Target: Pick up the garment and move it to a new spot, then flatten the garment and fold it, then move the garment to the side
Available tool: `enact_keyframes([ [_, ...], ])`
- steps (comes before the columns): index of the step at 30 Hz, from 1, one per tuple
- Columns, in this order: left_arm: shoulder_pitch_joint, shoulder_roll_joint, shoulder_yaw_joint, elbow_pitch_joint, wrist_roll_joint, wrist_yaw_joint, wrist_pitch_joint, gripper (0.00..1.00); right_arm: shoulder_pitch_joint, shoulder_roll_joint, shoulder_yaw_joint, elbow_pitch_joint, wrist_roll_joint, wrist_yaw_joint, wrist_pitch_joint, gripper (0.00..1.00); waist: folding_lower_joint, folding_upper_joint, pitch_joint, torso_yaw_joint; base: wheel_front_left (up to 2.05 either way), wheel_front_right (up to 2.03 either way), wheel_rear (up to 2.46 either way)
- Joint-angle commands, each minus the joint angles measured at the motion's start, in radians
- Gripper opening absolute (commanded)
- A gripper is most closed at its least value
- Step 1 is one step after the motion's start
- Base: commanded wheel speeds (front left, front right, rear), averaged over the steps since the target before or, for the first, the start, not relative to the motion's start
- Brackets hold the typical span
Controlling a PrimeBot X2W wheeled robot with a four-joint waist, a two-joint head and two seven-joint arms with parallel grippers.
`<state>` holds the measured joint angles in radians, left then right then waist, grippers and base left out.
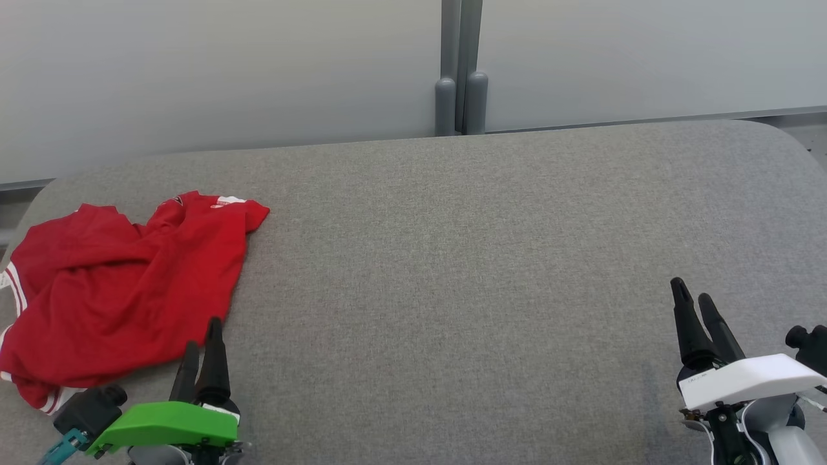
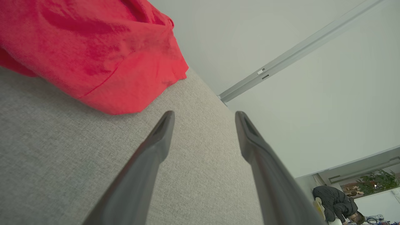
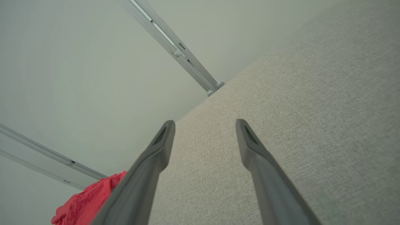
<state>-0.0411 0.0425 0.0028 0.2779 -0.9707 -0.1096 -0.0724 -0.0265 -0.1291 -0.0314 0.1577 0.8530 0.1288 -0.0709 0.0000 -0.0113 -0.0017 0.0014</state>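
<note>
The left gripper (image 1: 202,336) is hovering low over the table (image 1: 452,258) with its jaws standing wide apart and empty, its tips pointing at the near edge of the shirt (image 1: 123,284) and stopping just short of it. The red shirt is lying crumpled at the table's left end. The right gripper (image 1: 690,290) is waiting well apart at the right, likewise spread and holding nothing.

The garment (image 1: 123,284) at the table's (image 1: 452,258) left edge is bright red, with white stripes on its trim and a white patch, perhaps a label. The table is flecked grey. The left gripper (image 1: 203,333) has a green cover, the right gripper (image 1: 690,289) a white one; both have dark fingers (image 1: 686,323).
</note>
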Motion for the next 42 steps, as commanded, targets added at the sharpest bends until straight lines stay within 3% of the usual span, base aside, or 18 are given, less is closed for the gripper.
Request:
enact_keyframes([
  [1, -0.002, 0.009, -0.002, -0.011, 0.040, -0.002, -0.009, 1.00, -0.006, -0.013, 0.002, -0.018, -0.029, 0.002, -0.010, 1.00, 0.0000, 0.0041, 0.000, 0.000, 0.00, 0.00, 0.00],
  [15, 0.023, 0.017, -0.003, -0.025, 0.295, -0.001, -0.052, 1.00, -0.003, -0.051, 0.024, -0.026, -0.219, 0.002, -0.053, 1.00, 0.0000, 0.0054, -0.004, 0.004, 0.00, 0.00, 0.00],
  [42, 0.065, 0.035, -0.010, 0.011, 0.609, -0.012, -0.120, 1.00, 0.058, -0.063, 0.016, 0.003, -0.491, 0.003, -0.122, 1.00, 0.0000, 0.0078, -0.020, 0.005, 0.00, 0.00, 0.00],
])
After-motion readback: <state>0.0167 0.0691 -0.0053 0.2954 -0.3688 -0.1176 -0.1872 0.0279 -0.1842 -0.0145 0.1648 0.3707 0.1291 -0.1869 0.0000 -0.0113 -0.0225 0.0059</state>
